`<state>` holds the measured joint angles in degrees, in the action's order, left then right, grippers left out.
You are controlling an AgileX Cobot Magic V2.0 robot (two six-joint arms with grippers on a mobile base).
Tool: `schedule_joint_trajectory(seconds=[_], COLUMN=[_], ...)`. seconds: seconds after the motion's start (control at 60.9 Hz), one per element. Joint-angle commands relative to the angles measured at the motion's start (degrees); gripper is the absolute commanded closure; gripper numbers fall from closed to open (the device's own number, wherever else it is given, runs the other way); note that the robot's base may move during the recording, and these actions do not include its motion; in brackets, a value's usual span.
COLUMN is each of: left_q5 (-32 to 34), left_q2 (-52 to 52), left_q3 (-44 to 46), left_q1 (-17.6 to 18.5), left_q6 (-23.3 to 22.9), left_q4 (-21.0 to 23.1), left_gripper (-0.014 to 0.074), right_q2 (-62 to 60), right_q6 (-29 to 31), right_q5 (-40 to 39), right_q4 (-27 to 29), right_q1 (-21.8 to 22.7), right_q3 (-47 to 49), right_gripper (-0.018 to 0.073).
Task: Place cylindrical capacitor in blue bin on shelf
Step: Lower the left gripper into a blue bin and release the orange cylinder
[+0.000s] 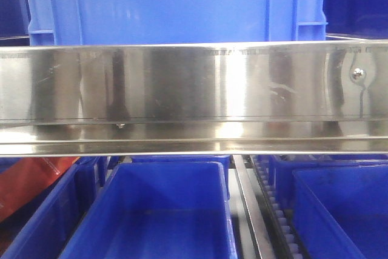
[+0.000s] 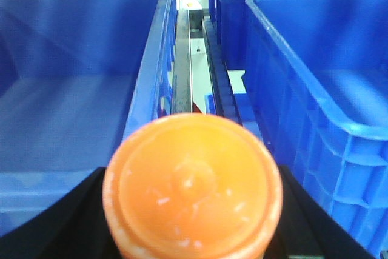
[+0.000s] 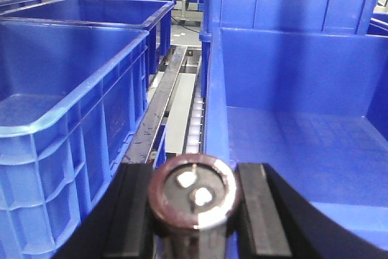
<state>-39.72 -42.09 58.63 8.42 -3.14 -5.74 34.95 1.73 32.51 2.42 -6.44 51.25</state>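
Right gripper (image 3: 194,213) has the cylindrical capacitor (image 3: 193,193). It's clamped upright between the black pads (image 3: 130,210), jaws closed to just the can's width, dark rim and two terminals facing the cam. So the pick looks done, and I'd call this the carry/place leg.

The can sits near-centre, lined up roughly w/ the left wall of the right blue bin (image 3: 291,65). The roller track (image 3: 193,119) runs away to its left, and the left blue bin (image 3: 79,119) lies beyond that. Can't tell exactly what's beneath it.

Left gripper (image 2: 193,222) looks closed around an orange round cap (image 2: 193,183) (not part of this job), low between two bins.

On the front cam the shelf rail (image 1: 194,83) fills mid-frame, w/ neither arm visible.

Next move, by my read: shift right and fwd until the can is clearly inside the right bin's rim, lower, then open. Release early & it likely lands on the rollers.
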Motion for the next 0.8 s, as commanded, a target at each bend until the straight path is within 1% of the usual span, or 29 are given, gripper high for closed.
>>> schedule_joint_trajectory(seconds=[0.0, 0.115, 0.164, 0.213, 0.263, 0.295, 0.328, 0.41, 0.46, 0.525, 0.607, 0.673, 0.788], left_q5=[2.1, 3.9, 4.2, 4.1, 3.8, 3.7, 3.4, 2.3, 1.4, 0.4, 0.1, 0.1, -0.1], left_q2=[0.1, 0.1, -0.7, -2.4, -4.5, -6.4, -8.5, -14.0, -17.9, -22.9, -29.9, -35.6, -43.1], left_q3=[0.0, 0.3, 1.1, 2.4, 4.5, 6.9, 8.9, 15.5, 20.0, 26.3, 33.2, 37.1, 41.0], left_q1=[0.4, 0.6, 1.6, 3.6, 6.7, 9.8, 11.9, 17.9, 20.7, 23.7, 26.1, 27.2, 27.6], left_q6=[0.1, 0.1, 0.1, 0.3, 2.1, 3.8, 4.6, 4.6, 4.6, 4.6, 4.6, 4.6, 4.6], left_q4=[0.1, 0.1, 0.1, -0.3, -0.4, -0.4, -0.5, -1.5, -2.1, -2.6, -2.6, -2.5, -1.8], left_gripper=[0.0707, 0.0707, 0.0707, 0.0707, 0.0707, 0.0707, 0.0707, 0.0707, 0.0707, 0.0707, 0.0707, 0.0707, 0.0707], right_q2=[-0.2, -0.2, -0.2, -0.2, -0.2, -0.2, -0.2, -0.2, -0.2, -0.2, -0.2, -0.2, -0.2], right_q6=[0.1, 0.1, 0.1, 0.1, 0.1, 0.1, 0.1, 0.1, 0.1, 0.1, 0.1, 0.1, 0.1], right_q5=[-1.9, -1.9, -2.2, -2.8, -3.5, -4.0, -4.1, -4.1, -4.1, -4.2, -4.2, -4.2, -4.2], right_q4=[-0.2, -0.2, -0.2, -0.2, -0.2, -0.2, -0.2, -0.2, -0.2, -0.2, 0.0, 0.0, 0.0], right_q1=[-0.1, -0.1, -0.1, -0.1, -0.1, -0.1, -0.1, -0.1, -0.1, -0.1, -0.1, -0.1, -0.1], right_q3=[0.0, 0.0, 0.0, 0.0, 0.0, 0.0, 0.0, 0.0, 0.0, 0.0, 0.0, 0.0, 0.0], right_gripper=[0.069, 0.069, 0.069, 0.069, 0.069, 0.069, 0.069, 0.069, 0.069, 0.069, 0.069, 0.069, 0.069])
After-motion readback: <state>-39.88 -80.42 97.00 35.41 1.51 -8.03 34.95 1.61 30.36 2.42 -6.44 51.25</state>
